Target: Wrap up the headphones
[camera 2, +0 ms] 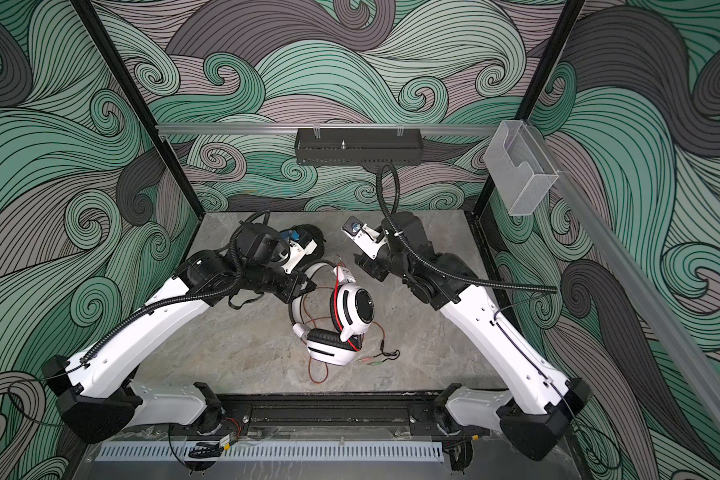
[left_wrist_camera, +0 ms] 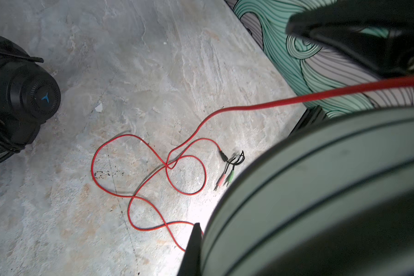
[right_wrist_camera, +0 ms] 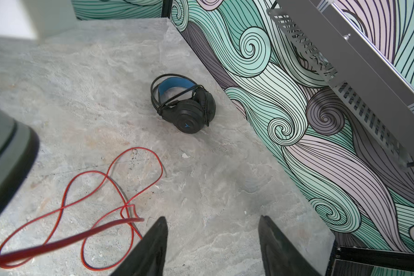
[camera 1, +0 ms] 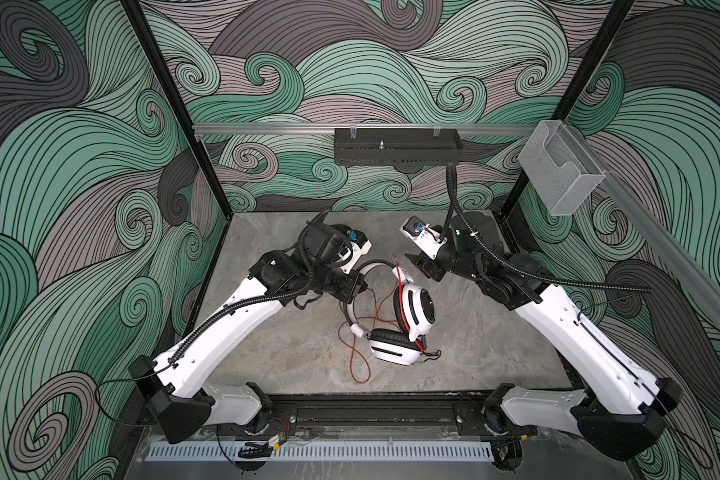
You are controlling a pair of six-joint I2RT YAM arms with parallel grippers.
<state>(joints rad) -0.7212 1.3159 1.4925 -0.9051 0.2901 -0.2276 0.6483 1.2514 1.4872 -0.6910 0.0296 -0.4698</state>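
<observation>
The white-and-black headset [camera 1: 416,309] hangs above mid-tabletop [camera 1: 495,332], its headband clenched by the left end effector [camera 1: 361,286]. The right end effector [right_wrist_camera: 213,217], released and empty, hovers on the headset's back wall [camera 1: 350,187] side, just beside the red cord [left_wrist_camera: 344,92]'s raised strand. The cord's loose loops trail past the headset toward the front rail [camera 1: 371,409].
</observation>
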